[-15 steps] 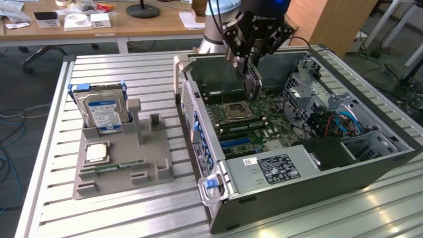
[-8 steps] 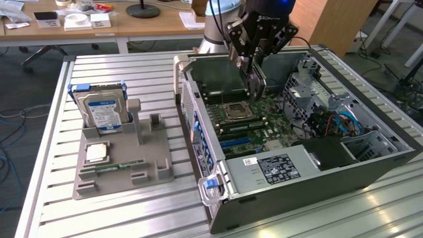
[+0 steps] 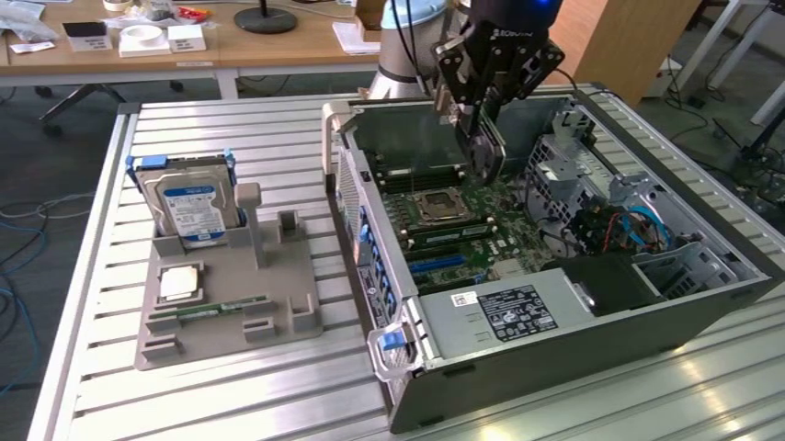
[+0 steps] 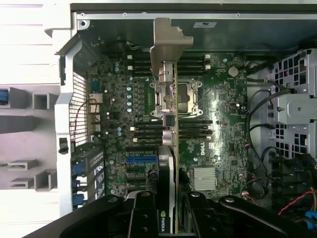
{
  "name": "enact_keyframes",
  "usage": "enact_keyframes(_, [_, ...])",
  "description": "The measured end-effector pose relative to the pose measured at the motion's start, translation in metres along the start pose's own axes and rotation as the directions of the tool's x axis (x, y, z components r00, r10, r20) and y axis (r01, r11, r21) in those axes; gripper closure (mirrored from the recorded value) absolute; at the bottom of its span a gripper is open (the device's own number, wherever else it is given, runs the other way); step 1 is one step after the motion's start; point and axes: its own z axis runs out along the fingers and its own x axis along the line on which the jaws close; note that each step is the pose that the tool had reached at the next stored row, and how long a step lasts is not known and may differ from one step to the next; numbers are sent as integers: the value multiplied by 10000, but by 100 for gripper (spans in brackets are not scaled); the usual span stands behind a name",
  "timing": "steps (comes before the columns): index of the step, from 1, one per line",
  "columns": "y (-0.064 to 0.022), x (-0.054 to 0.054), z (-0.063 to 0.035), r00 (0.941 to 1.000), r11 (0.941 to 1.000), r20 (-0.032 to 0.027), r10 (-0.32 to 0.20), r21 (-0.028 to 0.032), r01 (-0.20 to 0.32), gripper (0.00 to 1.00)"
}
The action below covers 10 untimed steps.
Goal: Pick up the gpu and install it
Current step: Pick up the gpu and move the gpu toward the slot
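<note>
**Gpu gripped above open case**

Gpu [image 3: 484,158] clamped on edge between partly closed gripper [image 3: 472,112] fingers [image 4: 143,215]; hangs over the CPU socket [image 3: 438,206] of the motherboard [image 4: 220,99], inside the open computer case [image 3: 589,354]. Legible: "ROBOTIQ" on gripper body, green NVIDIA logo on card, "DELL" on board.

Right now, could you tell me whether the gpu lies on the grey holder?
No, the pincer holds the gpu over the motherboard inside the case.
</note>
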Motion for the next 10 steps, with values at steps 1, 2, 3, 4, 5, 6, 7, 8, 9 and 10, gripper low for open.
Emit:
enact_keyframes(1, [1, -17, 1, 10000, 10000, 0, 0, 0, 0, 73])
enact_keyframes(2, [2, -34, 1, 10000, 10000, 0, 1, 0, -1, 73])
enact_keyframes(3, [3, -53, 2, 10000, 10000, 0, 1, 0, -1, 73])
enact_keyframes(4, [4, -73, 2, 10000, 10000, 0, 1, 0, -1, 73])
enact_keyframes(5, [5, -94, 3, 10000, 10000, -1, 1, 0, -1, 73])
enact_keyframes(6, [5, -112, 4, 10000, 10000, 0, 0, 0, 0, 73])
enact_keyframes(7, [6, -126, 4, 10000, 10000, -1, 0, 0, 0, 73])
enact_keyframes(8, [7, -141, 4, 10000, 10000, -1, 1, 0, -1, 73])
enact_keyframes(9, [7, -155, 5, 10000, 10000, -1, 0, 0, 0, 73])
enact_keyframes(10, [8, -167, 5, 10000, 10000, 0, 0, -1, 0, 73])
